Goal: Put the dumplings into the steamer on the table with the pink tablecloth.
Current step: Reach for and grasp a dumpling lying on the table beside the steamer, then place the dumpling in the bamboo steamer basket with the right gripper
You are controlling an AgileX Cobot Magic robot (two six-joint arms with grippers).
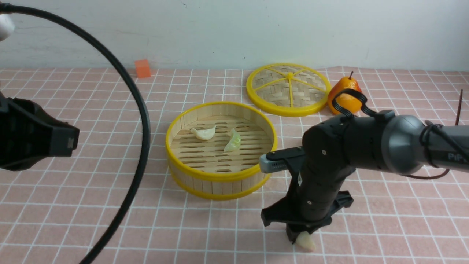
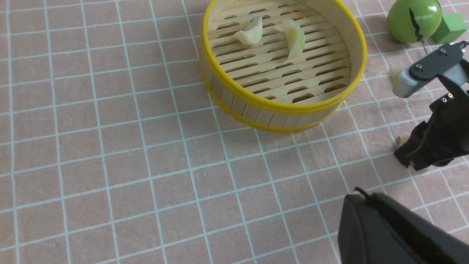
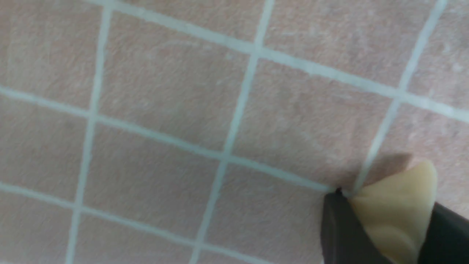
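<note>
Dumpling (image 1: pixel 306 242) clamped between right fingers (image 3: pixel 339 231), lower right of front frame.
I read left fingers (image 2: pixel 384 227) closed; two dumplings (image 1: pixel 204 133) (image 1: pixel 233 141) lie inside steamer (image 1: pixel 220 176) at frame centre, on pink gridded surface (image 1: pixel 73 205).

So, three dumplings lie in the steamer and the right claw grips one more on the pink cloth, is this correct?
Not quite: the steamer holds two dumplings, not three, a cream dumpling and a green dumpling, as the front view shows. The rest is right: the right claw grips the third dumpling on the pink cloth.
</note>
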